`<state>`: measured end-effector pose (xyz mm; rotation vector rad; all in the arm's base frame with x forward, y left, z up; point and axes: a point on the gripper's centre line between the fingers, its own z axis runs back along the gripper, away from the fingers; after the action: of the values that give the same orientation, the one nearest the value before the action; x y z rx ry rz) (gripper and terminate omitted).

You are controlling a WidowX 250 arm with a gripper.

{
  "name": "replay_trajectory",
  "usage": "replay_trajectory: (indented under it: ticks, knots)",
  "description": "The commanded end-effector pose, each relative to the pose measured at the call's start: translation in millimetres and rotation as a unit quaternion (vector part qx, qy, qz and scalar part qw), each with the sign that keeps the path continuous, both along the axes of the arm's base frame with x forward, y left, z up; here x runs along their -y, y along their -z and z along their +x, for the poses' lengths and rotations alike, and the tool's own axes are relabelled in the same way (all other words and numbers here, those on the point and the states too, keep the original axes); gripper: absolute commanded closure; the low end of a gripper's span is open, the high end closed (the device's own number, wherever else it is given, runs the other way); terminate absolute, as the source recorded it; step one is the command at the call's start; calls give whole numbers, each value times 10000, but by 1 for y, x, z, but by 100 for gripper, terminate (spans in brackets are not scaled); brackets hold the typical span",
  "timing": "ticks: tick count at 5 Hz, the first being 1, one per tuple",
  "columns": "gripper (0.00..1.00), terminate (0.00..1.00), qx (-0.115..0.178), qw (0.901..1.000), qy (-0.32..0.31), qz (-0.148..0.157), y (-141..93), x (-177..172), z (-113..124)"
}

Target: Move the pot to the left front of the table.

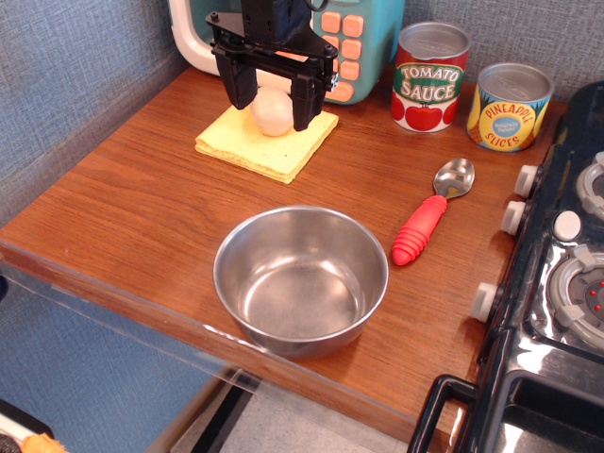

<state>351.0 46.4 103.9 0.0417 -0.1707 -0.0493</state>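
Observation:
The pot (301, 280) is a round shiny steel bowl, empty, standing near the front edge of the brown wood-grain table (123, 208), about at its middle. My gripper (274, 102) is at the back of the table, well behind the pot. Its black fingers (307, 104) are spread apart on either side of a pale egg (272, 112) that lies on a yellow cloth (266, 142). I cannot tell whether the fingers touch the egg.
A red-handled spoon (429, 219) lies right of the pot. A tomato sauce can (430, 77) and a pineapple slices can (510, 107) stand at the back right. A black toy stove (557, 283) fills the right side. A teal toy microwave (354, 47) stands at the back.

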Motion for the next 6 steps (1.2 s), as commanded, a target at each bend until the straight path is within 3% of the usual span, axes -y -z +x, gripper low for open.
replay_trajectory:
  ticks: [1,3,4,5,6]
  knots:
    - [0,0,0,10000,0,0,0,0,0]
    - [0,0,15,9996,178,-221,-7,13,-37]
    - [0,0,-23,9998,179,2,-12,13,-69]
    - [0,0,-154,9996,44,213,-4,7,-86]
    - [0,0,-420,9983,-94,404,18,2,-88]
